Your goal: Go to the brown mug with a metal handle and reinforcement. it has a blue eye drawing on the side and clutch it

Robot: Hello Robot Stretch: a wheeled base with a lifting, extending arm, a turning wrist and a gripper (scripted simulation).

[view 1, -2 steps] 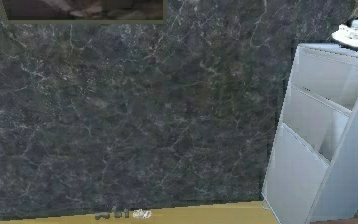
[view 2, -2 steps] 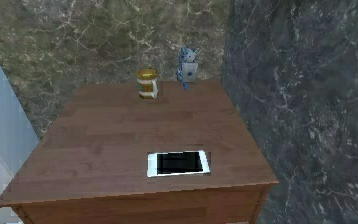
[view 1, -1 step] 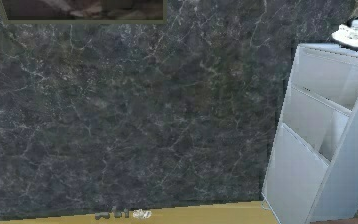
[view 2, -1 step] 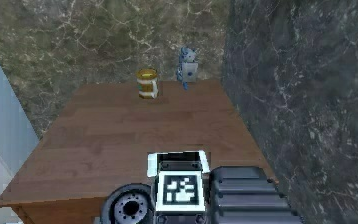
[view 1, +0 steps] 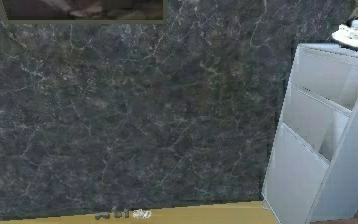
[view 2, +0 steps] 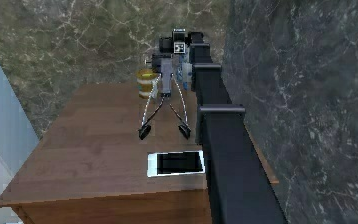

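A small brownish, mug-like vessel (view 2: 144, 82) with pale bands stands on the wooden table (view 2: 87, 150) near its far edge, against the dark marble wall. The dark arm bar (view 2: 222, 130) reaches up across the table's right part. At its end are two white marked squares (view 2: 178, 46). The gripper (view 2: 164, 131) hangs left of them, and its two thin fingers (view 2: 145, 128) spread down over the tabletop. In the arm side view the vessel sits just left of the gripper's body. The gripper holds nothing.
A white phone (view 2: 177, 162) lies flat on the table by the arm bar. Ahead is a dark marble wall (view 1: 137, 110) with a framed picture (view 1: 82, 10) at the top. A pale grey shelf unit (view 1: 322, 130) stands at the forward view's right, with a white and red thing (view 1: 355, 35) on top.
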